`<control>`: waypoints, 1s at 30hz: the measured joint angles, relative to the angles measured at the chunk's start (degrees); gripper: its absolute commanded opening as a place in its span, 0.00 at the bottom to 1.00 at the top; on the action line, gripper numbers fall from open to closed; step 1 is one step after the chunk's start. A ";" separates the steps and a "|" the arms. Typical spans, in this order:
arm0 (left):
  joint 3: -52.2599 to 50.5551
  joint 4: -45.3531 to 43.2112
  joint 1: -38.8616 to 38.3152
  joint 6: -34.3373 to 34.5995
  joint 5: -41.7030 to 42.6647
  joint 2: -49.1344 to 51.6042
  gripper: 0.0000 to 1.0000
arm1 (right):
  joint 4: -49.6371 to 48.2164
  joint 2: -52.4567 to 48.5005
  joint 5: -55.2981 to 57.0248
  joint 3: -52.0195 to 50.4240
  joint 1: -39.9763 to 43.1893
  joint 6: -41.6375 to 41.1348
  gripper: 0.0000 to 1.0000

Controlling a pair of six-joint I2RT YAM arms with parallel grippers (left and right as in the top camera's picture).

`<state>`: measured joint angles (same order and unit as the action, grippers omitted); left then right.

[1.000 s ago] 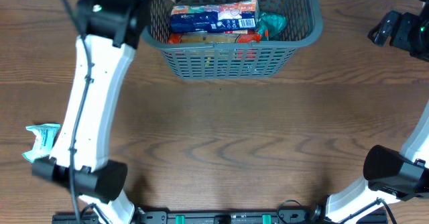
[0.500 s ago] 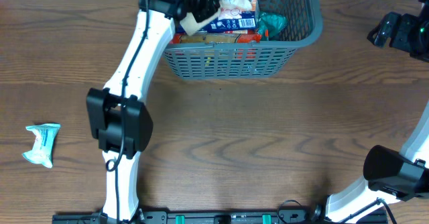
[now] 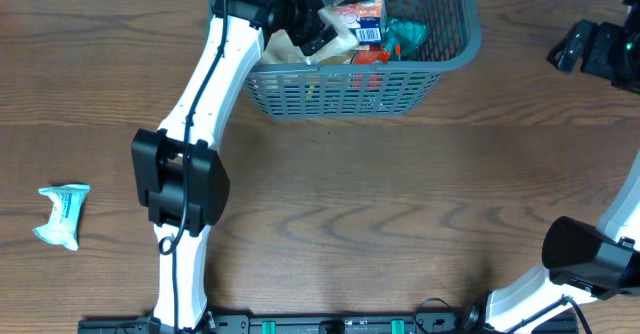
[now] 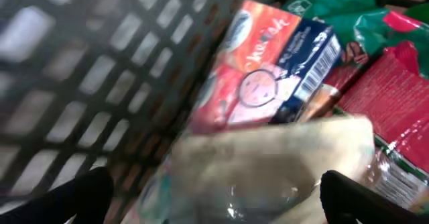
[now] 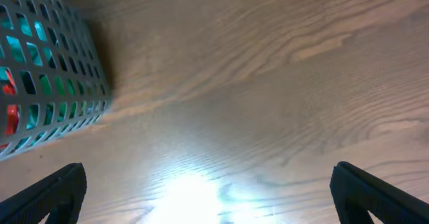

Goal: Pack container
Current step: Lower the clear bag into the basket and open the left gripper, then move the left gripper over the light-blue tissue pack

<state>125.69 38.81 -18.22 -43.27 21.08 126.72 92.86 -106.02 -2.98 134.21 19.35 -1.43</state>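
Note:
The container (image 3: 345, 92), a dark grey lattice basket, stands at the table's far edge. It holds a red and blue box (image 3: 362, 16), a green packet (image 3: 407, 34) and red packets (image 4: 395, 96). My left gripper (image 3: 312, 19) reaches into its left half and is open. A beige, partly clear packet (image 4: 268, 160) lies between the spread fingers (image 4: 80, 197) on the other contents, beside the box (image 4: 268, 70). My right gripper (image 3: 580, 46) hovers open at the far right, with bare table between its fingers (image 5: 375, 194).
A teal snack packet (image 3: 62, 214) lies on the wooden table at the near left. The basket's wall (image 5: 47, 70) shows at the left of the right wrist view. Both arm bases stand at the table's near edge.
My left arm came down into the basket carrying the beige packet. Its jaws have opened and the packet lies in the basket. The right arm has not moved.

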 measured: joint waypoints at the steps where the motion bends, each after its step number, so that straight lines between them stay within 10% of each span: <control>1: -0.07 0.07 0.00 0.50 -1.07 -1.09 0.98 | 0.00 0.00 0.00 0.00 0.00 0.09 0.99; 9: 0.61 6.64 1.44 9.64 -7.96 -22.32 0.98 | -0.20 0.00 0.00 -0.04 0.00 0.63 0.99; 18: 2.19 36.57 16.96 34.32 -26.08 -37.66 0.99 | -0.35 0.00 0.00 -0.04 0.00 0.66 0.99; 30: -10.10 53.40 29.81 42.10 -30.10 -45.24 0.98 | -1.14 0.00 0.00 -0.04 0.00 0.66 0.99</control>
<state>115.59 92.20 11.60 -1.17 -9.02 81.47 91.72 -106.02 -2.98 134.17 19.35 -0.78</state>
